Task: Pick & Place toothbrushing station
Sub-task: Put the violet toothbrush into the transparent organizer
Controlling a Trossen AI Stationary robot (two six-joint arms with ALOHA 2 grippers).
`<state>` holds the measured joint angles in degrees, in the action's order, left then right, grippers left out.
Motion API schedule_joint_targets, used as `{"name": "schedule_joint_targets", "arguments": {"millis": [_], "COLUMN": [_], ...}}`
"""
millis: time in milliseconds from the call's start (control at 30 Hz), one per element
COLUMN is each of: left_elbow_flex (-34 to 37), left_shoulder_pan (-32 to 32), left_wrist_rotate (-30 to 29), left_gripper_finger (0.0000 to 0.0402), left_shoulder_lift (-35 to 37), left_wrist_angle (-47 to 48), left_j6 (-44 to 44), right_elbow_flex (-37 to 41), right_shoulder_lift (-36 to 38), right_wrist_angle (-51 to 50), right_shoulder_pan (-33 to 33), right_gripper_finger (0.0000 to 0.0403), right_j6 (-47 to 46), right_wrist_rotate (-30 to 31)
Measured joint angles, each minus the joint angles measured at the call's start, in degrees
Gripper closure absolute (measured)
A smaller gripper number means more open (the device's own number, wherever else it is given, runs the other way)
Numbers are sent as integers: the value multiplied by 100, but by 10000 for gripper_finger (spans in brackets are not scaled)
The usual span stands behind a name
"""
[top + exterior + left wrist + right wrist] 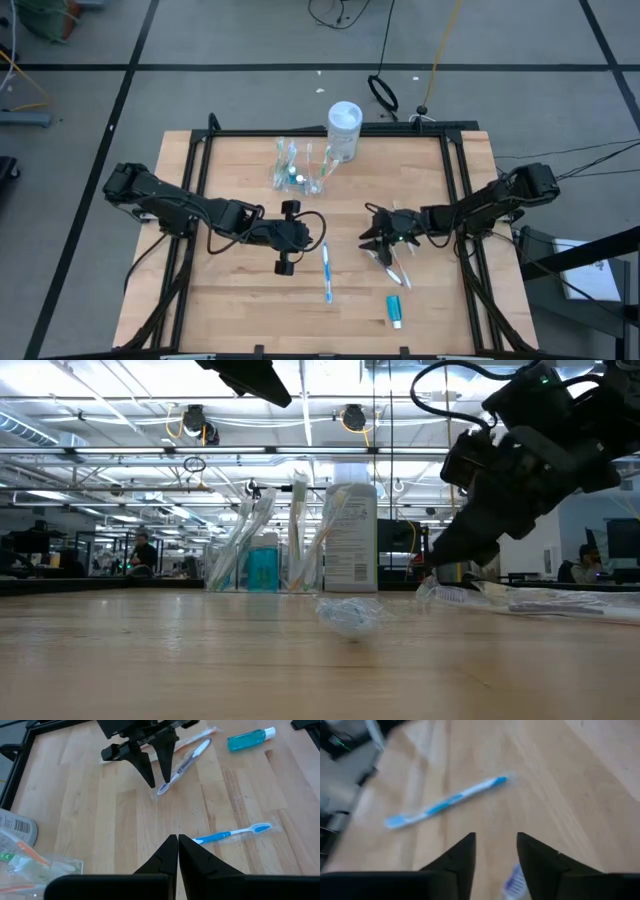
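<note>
Half-hidden wrapped toothbrush [515, 882] between right gripper [496, 845] fingers.

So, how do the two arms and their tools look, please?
Both arms are black, built of jointed segments, with black cables looping along them. The left tool ends in two dark, pointed, wedge-shaped fingers. The right tool has the same tapering fingers. No markings are legible.

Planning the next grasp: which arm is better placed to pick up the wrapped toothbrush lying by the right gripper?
Right, probably. The right gripper is open just beside the wrapped toothbrush; the left gripper is shut and farther off.
</note>
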<state>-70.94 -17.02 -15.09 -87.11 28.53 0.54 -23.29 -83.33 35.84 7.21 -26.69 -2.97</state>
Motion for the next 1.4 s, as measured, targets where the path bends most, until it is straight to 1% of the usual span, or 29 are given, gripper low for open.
{"name": "schedule_joint_targets", "arguments": {"millis": [133, 233, 333, 500, 600, 700, 967, 1033, 1100, 1167, 1233, 1333, 1400], "left_elbow_flex": [0, 0, 0, 0, 0, -2, -1, -2, -10, -15, -15, -15, -15], "left_shoulder_pan": [0, 0, 0, 0, 0, 0, -63, -142, -197, -288, -303, -328, -330], "left_wrist_rotate": [0, 0, 0, 0, 0, 0, -4, -1, -22, -107, -176, -199, -226], "left_gripper_finger": [380, 380, 380, 380, 380, 380, 380, 380, 380, 380, 380, 380, 380], "left_shoulder_lift": [0, 0, 0, 0, 0, 0, 0, 73, 143, 290, 433, 654, 775], "left_wrist_angle": [-2, -4, -5, -6, -6, -4, 13, 220, 447, 778, 939, 1140, 1116], "left_j6": [0, 0, 0, 0, -2, -22, 165, 36, -106, -136, 49, 381, 564], "right_elbow_flex": [0, -2, -2, -4, -7, -9, -18, -21, -39, -70, -144, -376, -624], "right_shoulder_lift": [-1, -115, -322, -763, -961, -1117, -1048, -993, -983, -982, -981, -975, -979], "right_wrist_angle": [-392, -420, -311, 49, 292, 486, 672, 735, 1104, 1705, 2381, 3437, 4067], "right_shoulder_pan": [76, 76, 78, 76, 76, 74, -98, -140, -169, -197, -237, -329, -416], "right_gripper_finger": [223, 207, 200, 204, 217, 248, 383, 389, 380, 369, 368, 382, 391], "right_j6": [330, -52, -147, -239, 68, 291, 222, 235, 245, 306, 517, 1006, 1467], "right_wrist_rotate": [552, 612, 611, 618, 618, 619, 561, 565, 567, 558, 542, 565, 566]}}
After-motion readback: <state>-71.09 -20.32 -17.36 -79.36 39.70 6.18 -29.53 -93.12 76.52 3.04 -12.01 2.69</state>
